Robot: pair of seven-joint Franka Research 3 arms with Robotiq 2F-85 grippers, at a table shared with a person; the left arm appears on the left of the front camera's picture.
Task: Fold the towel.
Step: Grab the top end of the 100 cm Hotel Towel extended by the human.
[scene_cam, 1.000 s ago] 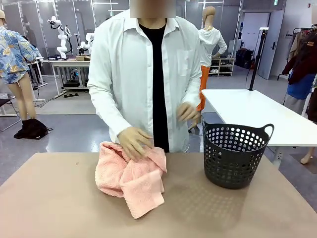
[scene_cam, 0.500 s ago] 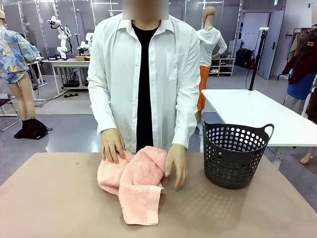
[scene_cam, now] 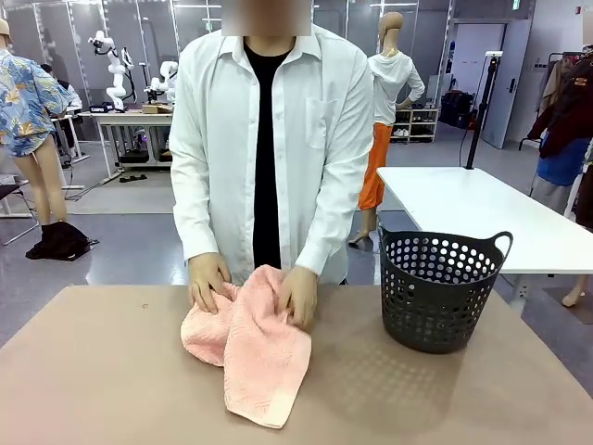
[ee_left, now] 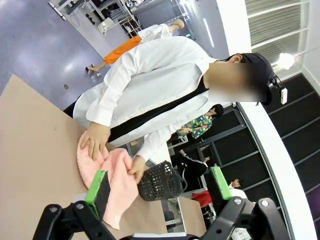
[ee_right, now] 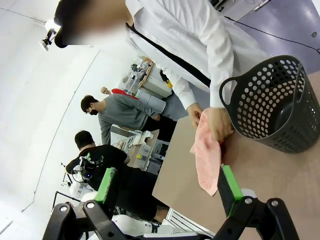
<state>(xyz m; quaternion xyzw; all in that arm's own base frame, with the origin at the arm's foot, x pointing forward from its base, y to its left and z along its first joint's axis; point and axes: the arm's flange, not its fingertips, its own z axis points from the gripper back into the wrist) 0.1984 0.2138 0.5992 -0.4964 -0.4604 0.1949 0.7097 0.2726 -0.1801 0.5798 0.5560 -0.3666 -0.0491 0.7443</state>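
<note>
Fingers [ee_left: 98,184] of the left gripper [ee_left: 159,179] and right gripper [ee_right: 167,179] are shown spread, empty; the pale salmon-pink terry towel [scene_cam: 258,357], long axis down-frame, lies left of centre, judged nearer the left.

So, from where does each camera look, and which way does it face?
Front view: fixed on the robot's side, facing across the table at the person holding the towel.
Left wrist view: on that wrist, looking along the open left gripper at the person.
Right wrist view: on that wrist, along the open right gripper at the dark basket.
All share the towel and basket.
</note>
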